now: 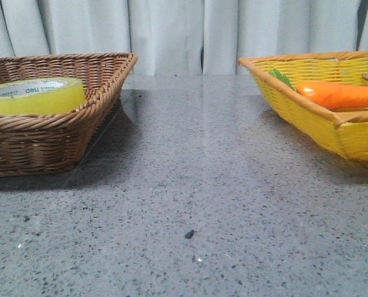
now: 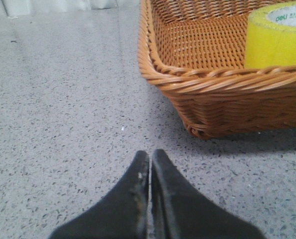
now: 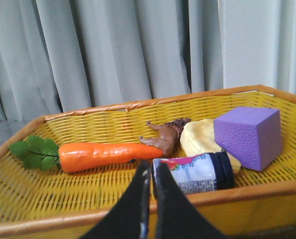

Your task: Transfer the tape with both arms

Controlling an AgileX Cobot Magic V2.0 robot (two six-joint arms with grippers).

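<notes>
While two baskets sit apart, one yellow tape roll with a white "deli" core lies in the brown basket; left gripper and right gripper are closed, empty.

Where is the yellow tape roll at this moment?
In the front view, the tape lies inside the brown wicker basket on the table's left side, far from the yellow basket on the right.

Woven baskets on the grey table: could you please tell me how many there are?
2. The brown wicker basket sits front-left holding the yellow tape roll; the yellow woven basket sits front-right holding the orange toy carrot.
</notes>
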